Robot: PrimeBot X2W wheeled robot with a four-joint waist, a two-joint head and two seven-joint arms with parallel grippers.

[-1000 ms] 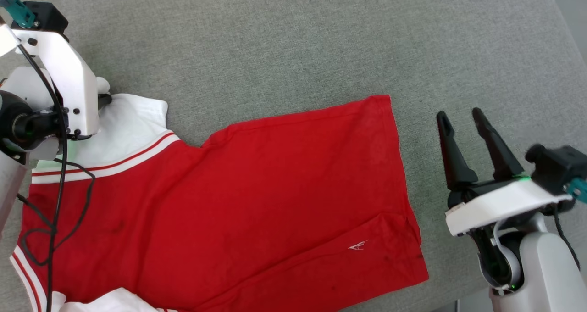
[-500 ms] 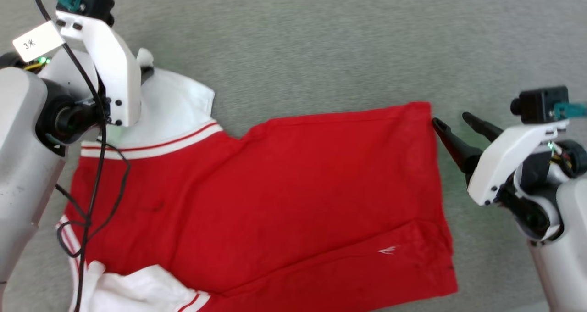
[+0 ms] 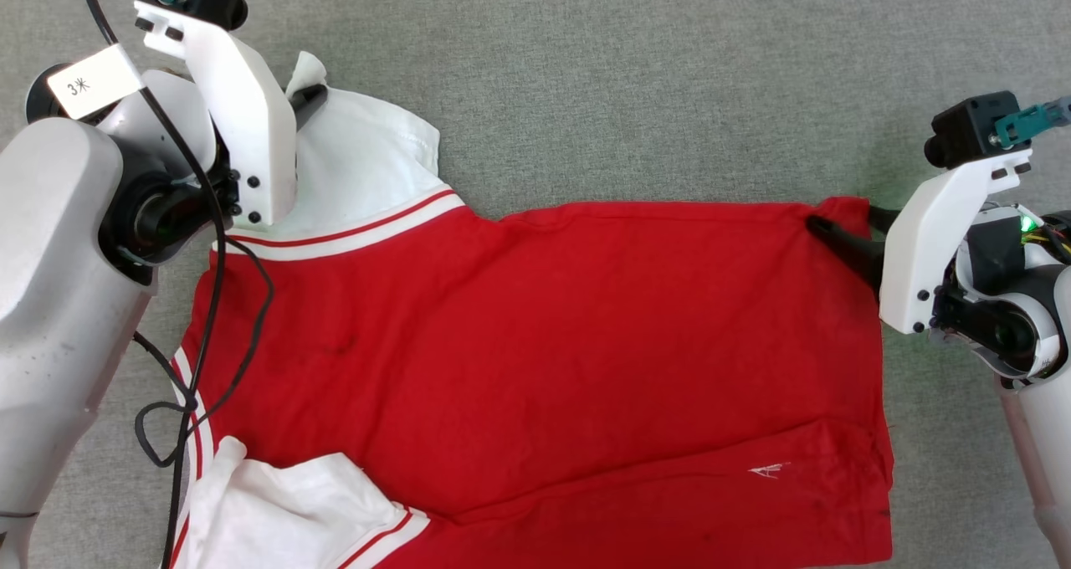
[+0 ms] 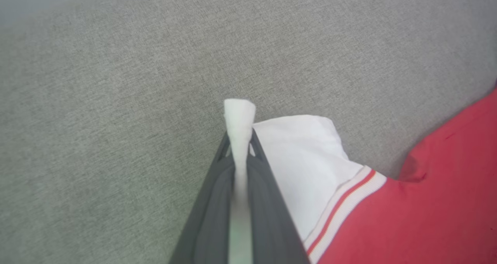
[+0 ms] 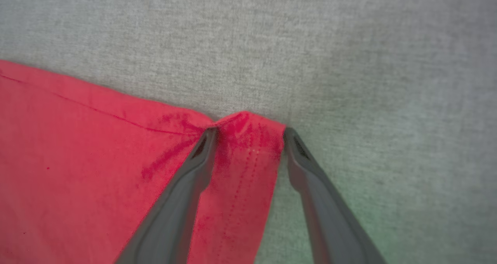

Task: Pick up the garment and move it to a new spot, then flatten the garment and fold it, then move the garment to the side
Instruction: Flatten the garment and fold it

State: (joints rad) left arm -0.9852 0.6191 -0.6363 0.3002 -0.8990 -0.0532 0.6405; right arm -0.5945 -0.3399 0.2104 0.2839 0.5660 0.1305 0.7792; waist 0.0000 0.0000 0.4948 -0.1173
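Across the grey woven worktop point(image 3: 636, 75) the garment point(image 3: 535, 343) lies spread nearly flat, white sleeves to the left, red hem to the right. At its far left corner, the left pincer point(image 4: 238, 139) is clamped on a white sleeve tip. At its far right corner, the right pincer point(image 5: 248, 134) stands open, fingers astride the hem.

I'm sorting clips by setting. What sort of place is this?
Likely a robot test setup, though the room can't be told: a plain grey woven surface lies under the garment, and loose cables and a paper tag hang off the left arm.
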